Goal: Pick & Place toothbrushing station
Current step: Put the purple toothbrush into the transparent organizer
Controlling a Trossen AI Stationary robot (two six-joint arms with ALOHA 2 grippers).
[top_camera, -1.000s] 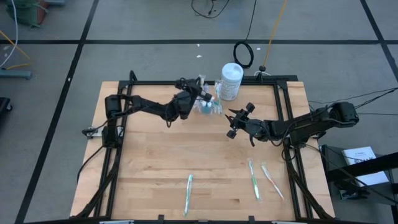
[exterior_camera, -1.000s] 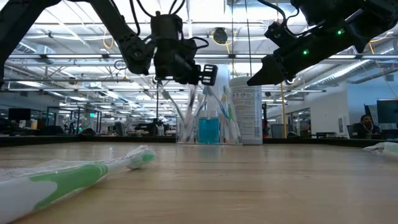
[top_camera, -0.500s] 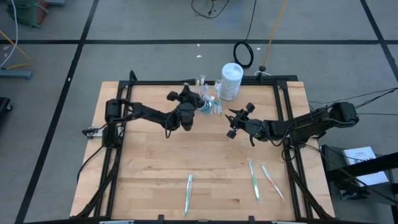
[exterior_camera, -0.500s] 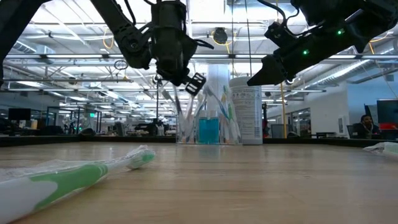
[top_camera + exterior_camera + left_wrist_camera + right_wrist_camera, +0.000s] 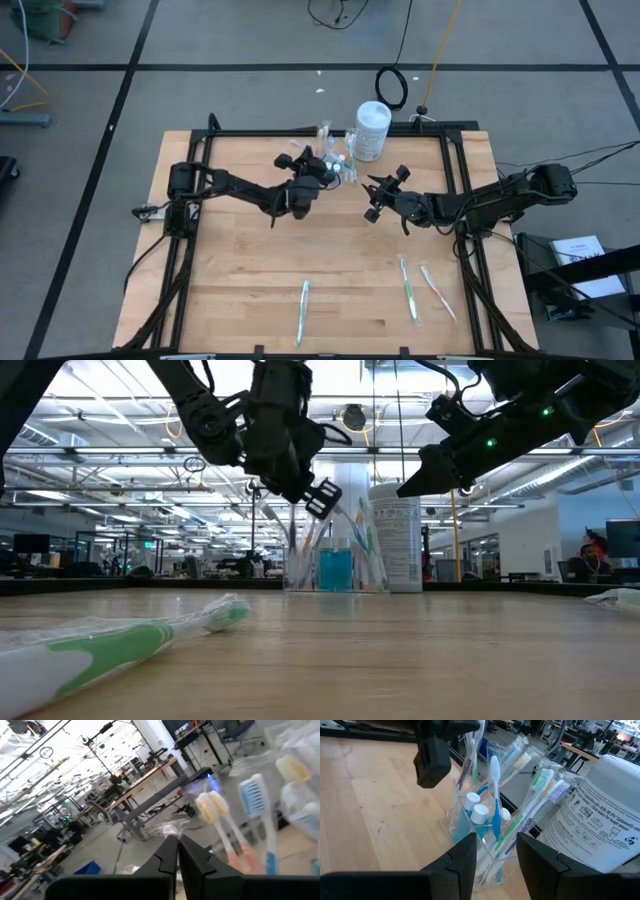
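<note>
Now my left gripper, jaws pressed together and empty, hangs just beside the cup; right gripper, jaws spread, waits nearby. Next I'd fetch a loose brush.

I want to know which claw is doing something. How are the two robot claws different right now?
The left gripper is shut, its fingers pressed together with nothing between them; the right gripper is open, with a clear gap. The left gripper sits right beside the toothbrushes in the clear cup, while the right gripper hangs a little farther off, facing them. Both are up in the air above the table, and neither holds anything.
</note>
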